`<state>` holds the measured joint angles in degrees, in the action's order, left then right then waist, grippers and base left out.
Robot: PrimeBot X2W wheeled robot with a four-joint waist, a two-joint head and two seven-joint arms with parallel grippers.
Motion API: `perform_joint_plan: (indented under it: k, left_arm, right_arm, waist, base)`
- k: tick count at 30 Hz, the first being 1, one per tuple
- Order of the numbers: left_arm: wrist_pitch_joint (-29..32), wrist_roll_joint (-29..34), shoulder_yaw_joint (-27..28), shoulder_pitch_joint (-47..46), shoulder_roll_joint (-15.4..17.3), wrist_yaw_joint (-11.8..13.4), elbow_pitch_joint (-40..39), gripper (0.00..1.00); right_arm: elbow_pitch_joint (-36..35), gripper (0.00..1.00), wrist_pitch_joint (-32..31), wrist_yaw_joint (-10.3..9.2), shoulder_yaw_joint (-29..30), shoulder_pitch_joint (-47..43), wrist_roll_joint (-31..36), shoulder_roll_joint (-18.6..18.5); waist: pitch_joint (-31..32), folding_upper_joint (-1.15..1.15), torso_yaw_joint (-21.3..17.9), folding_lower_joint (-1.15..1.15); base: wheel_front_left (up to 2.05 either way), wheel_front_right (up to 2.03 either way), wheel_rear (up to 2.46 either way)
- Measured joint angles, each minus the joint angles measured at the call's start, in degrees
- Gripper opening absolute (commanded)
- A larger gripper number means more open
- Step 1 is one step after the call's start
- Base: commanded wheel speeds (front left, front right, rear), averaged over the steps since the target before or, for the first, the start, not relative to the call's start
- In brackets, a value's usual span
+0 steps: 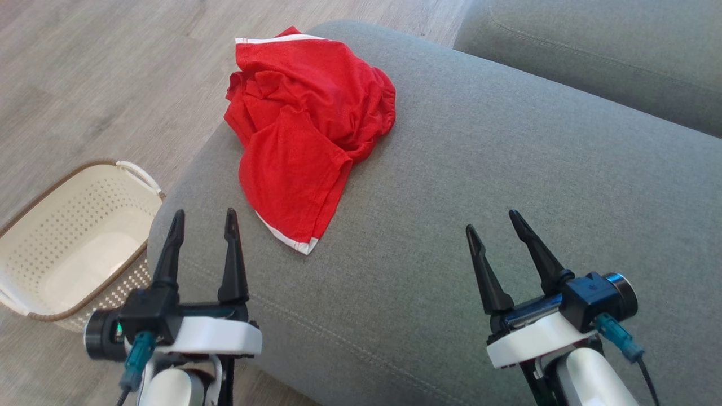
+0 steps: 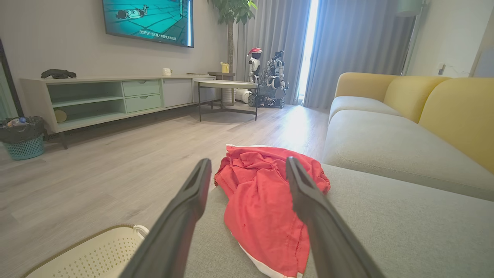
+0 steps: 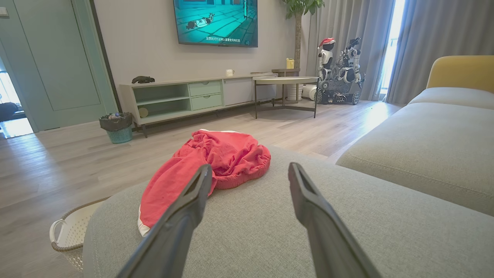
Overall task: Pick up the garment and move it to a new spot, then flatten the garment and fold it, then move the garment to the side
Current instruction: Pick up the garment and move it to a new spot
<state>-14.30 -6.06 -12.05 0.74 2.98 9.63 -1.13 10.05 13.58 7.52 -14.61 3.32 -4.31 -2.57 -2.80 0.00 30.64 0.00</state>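
Crumpled red garment (image 1: 307, 129) with white edge trim, lying at the far left corner of a grey woven-fabric cushion (image 1: 507, 186). Left gripper (image 1: 205, 213) and right gripper (image 1: 491, 220) hover near it, jaws apart and empty. A perforated cream basket (image 1: 73, 225) with a brown rim stands on the wood-grain floor beside the cushion. The television (image 3: 215, 21) subtitles are illegible.

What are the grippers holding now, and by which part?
Nothing is held. The left gripper and right gripper are open, apart from the crumpled red cloth garment on the grey fabric cushion.

Crumpled red garment (image 1: 304, 135) with white trim lies bunched on the grey cushion (image 1: 479, 186)
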Motion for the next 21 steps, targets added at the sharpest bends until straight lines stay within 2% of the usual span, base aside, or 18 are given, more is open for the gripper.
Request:
perform_joint_plan:
  k: [10,15,18,21]
  left_arm:
    - [0.00,-1.31,0.30,0.01,0.01,-0.16,0.13,1.00]
    - [0.00,-1.87,2.27,-0.70,-0.02,-2.40,1.85,1.00]
    - [0.00,-2.69,5.52,-2.81,-0.09,-3.90,2.43,1.00]
    - [-0.11,-4.49,9.65,-8.19,-0.08,-7.04,4.94,1.00]
  right_arm:
    - [0.60,1.00,0.01,0.00,0.71,0.01,-0.15,-0.01]
    - [-0.53,1.00,-0.27,0.00,3.12,-0.41,0.44,-0.04]
    - [-2.29,1.00,-1.30,0.00,3.59,-0.25,1.80,-0.02]
    - [-4.47,1.00,-2.86,0.00,4.60,1.12,4.25,-0.04]
  waist:
    - [0.30,0.00,-0.34,0.00]
    - [-0.75,0.00,-0.64,0.00]
    - [-2.36,0.00,-1.66,0.00]
    - [-5.58,0.00,-3.80,0.00]
  base:
    - [0.00,0.00,0.00]
    - [0.00,0.00,0.00]
    - [0.00,0.00,0.00]
    - [0.00,0.00,0.00]
